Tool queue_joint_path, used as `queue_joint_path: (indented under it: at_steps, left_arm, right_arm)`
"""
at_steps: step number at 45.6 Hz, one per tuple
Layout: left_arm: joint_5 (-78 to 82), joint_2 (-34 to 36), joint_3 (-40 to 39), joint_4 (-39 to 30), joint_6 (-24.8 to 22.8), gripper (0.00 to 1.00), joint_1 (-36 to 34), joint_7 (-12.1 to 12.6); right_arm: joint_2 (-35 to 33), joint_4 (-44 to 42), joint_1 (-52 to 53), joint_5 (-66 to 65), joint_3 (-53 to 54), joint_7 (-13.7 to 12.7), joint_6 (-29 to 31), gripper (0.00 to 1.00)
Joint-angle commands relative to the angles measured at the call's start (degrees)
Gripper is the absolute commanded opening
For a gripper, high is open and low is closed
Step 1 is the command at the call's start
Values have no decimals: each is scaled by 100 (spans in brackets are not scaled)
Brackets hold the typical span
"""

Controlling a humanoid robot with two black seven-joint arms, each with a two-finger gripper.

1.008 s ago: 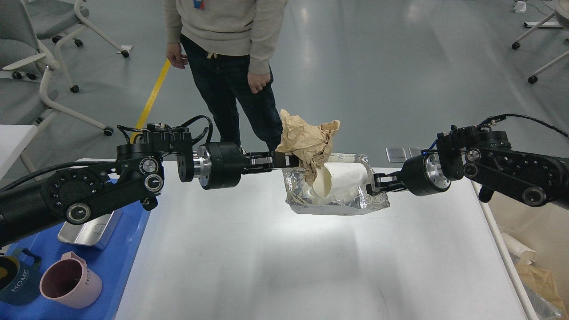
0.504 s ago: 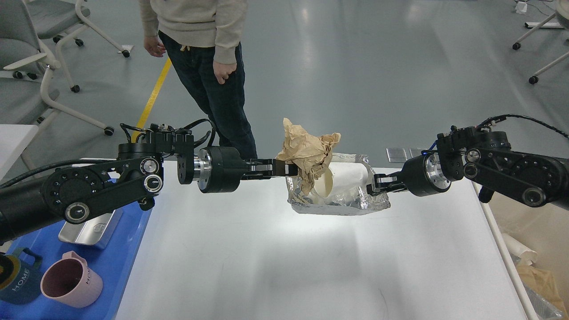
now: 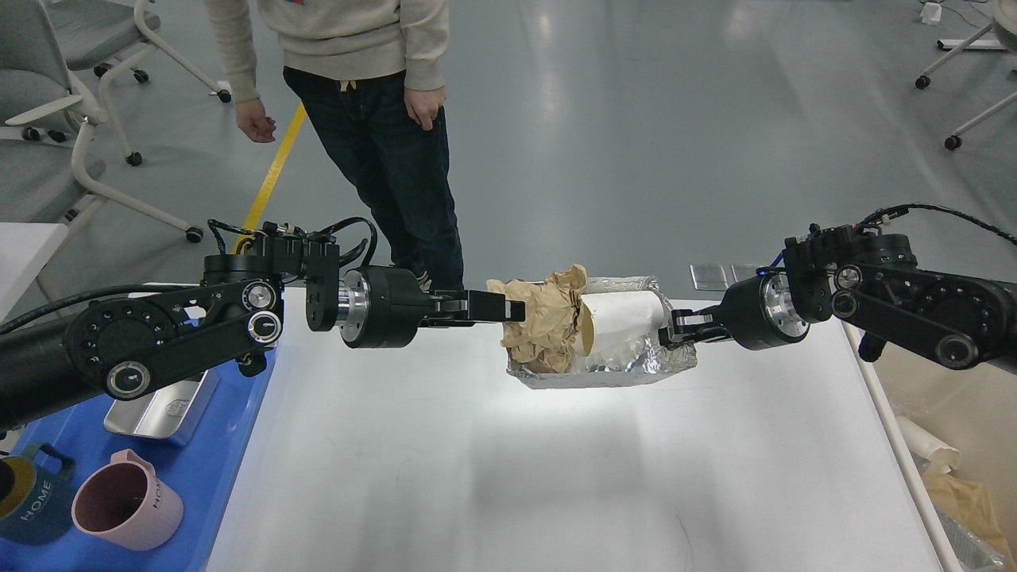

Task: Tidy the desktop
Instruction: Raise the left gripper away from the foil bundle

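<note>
The white desktop (image 3: 493, 485) fills the lower middle of the head view. A crumpled foil tray (image 3: 628, 369) hangs well above its far part, and my right gripper (image 3: 672, 330) is shut on the tray's right rim. Inside the tray a white paper cup (image 3: 624, 322) lies on its side, with a crumpled ball of brown paper (image 3: 544, 326) to its left. My left gripper (image 3: 515, 309) is at the paper's left edge. Its fingers look open, with the paper resting in the tray.
A blue tray (image 3: 226, 469) at the left holds a metal box (image 3: 159, 407), a pink mug (image 3: 125, 510) and a dark blue mug (image 3: 28, 502). A beige bin (image 3: 945, 397) with scraps stands right of the table. A person (image 3: 373, 119) stands behind the far edge.
The brown paper, held just over the tray's left end before, has come down into the tray beside the cup. My left gripper has sunk a little. The person has stepped to the left.
</note>
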Motion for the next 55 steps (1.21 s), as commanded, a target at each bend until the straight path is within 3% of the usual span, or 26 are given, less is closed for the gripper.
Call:
queue_joint_path:
  at_steps: [1,12,25,30,33,42,50,55]
  left_arm:
    - [-26,35,-29,-8,-17,87,-13,2]
    - [-579,140,-503,-35,-17,90,-48,-42]
    - [-694,852,-908,-44,36,91,58,-86]
    - [-904,1274,-1188,-52,62,91,224,-297]
    - [-1465,1344,-1723,-52,132,91,557,-446]
    - [-2354,1362,-2849,-44,615,93,1481,-438]
    - [-3478,1283,-4027,-9,985,95,2597,-341]
    - [-4138,1213,-4774,44,985,95,3168,-122]
  right_arm:
    - [8,-20,0,0,0,0,0,0]
    - [-9,-55,-35,18,9,0,9,0]
    - [-132,-46,-97,35,18,9,0,0]
    - [-238,-46,-167,44,62,18,-9,0]
    - [-308,-55,-211,53,88,27,-17,0]
    - [-615,-73,-290,369,158,44,-105,0]
    - [-1011,-152,-369,729,150,53,-123,0]
    - [-1274,-169,-387,1001,158,53,-176,0]
